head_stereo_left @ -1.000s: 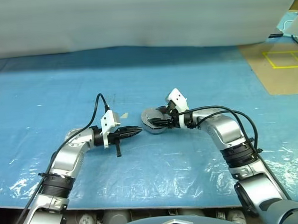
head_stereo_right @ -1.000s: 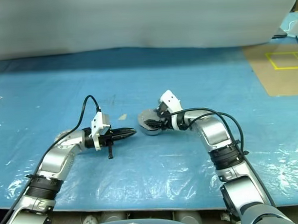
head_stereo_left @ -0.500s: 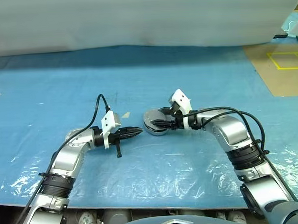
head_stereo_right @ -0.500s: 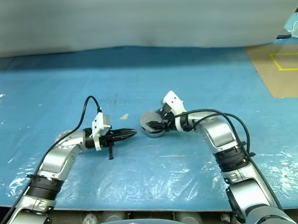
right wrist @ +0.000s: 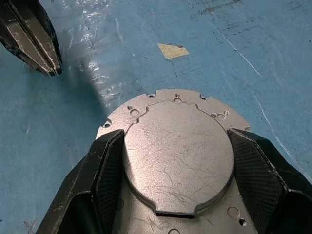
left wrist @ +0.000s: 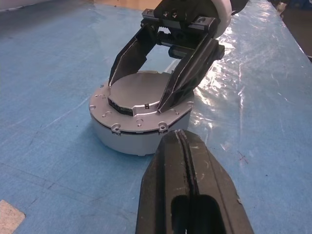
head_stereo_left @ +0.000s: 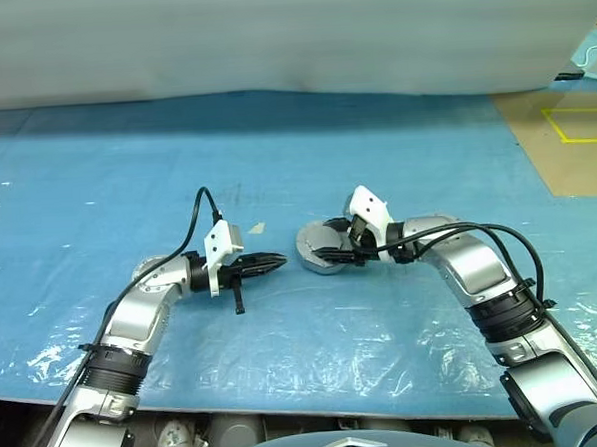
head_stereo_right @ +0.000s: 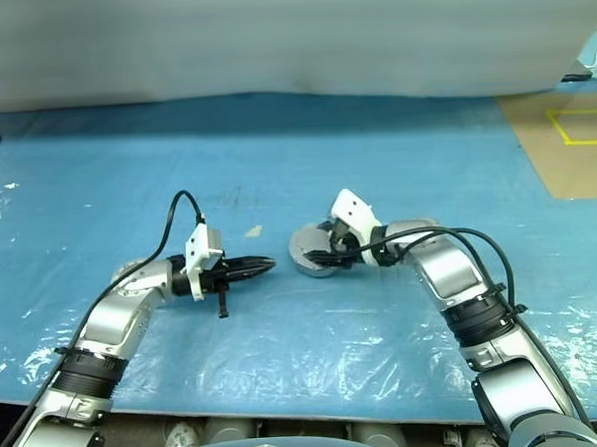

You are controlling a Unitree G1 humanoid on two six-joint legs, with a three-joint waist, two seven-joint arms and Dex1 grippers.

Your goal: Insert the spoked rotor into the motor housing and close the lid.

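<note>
Right gripper (left wrist: pixel 146 100) straddles the lid (right wrist: pixel 178 153) atop the motor housing (left wrist: pixel 139 129), fingers spread at its edges; left gripper (head_stereo_left: pixel 271 262), fingers together, waits beside; uneven pressing could skew the lid.

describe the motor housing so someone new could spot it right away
On the blue plastic-covered table, look between the two arm tips, near the middle. The motor housing is a short silver cylinder, its flat round lid straddled by the right gripper's black fingers.
</note>
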